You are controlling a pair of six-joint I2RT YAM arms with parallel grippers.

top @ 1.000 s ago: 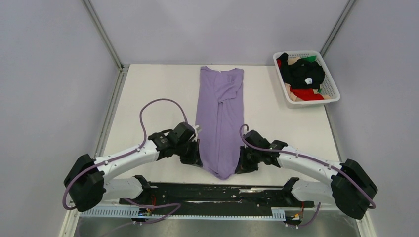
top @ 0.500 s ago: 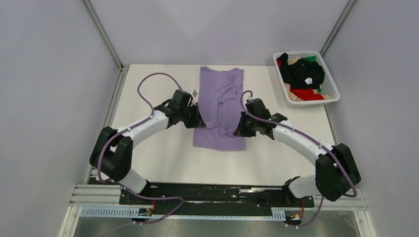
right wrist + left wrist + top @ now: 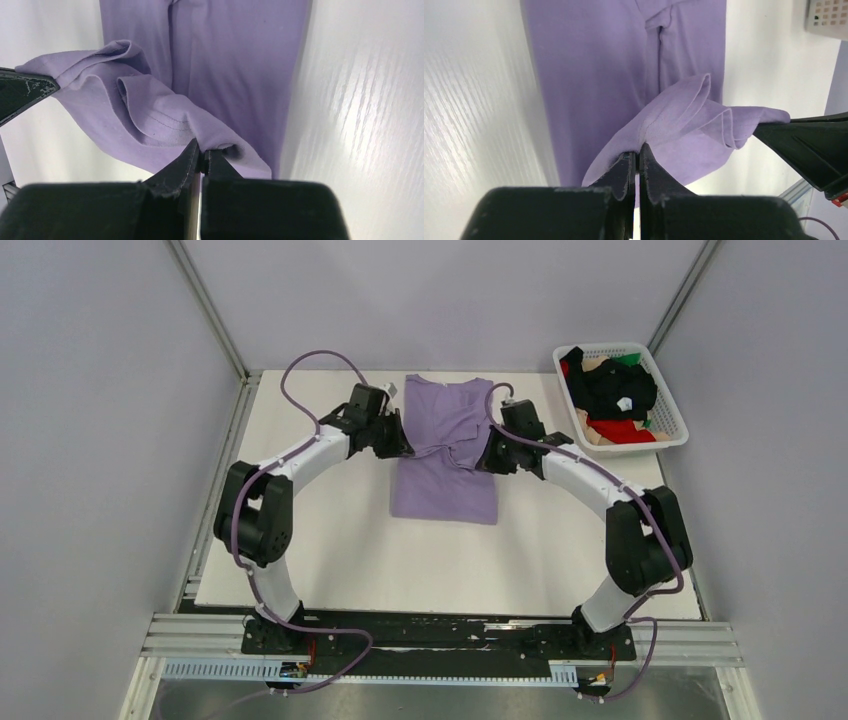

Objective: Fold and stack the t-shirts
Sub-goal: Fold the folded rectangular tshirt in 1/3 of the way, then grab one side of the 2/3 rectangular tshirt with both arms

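No legible text or labels anywhere.

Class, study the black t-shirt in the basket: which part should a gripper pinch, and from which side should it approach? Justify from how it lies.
Pinch a raised fold near the middle of the black t-shirt, coming straight down from above. It lies crumpled on top of the pile, and the walls of the white basket would likely block a sideways approach.

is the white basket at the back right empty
No, the white basket holds a heap of shirts in black, red, beige and green.
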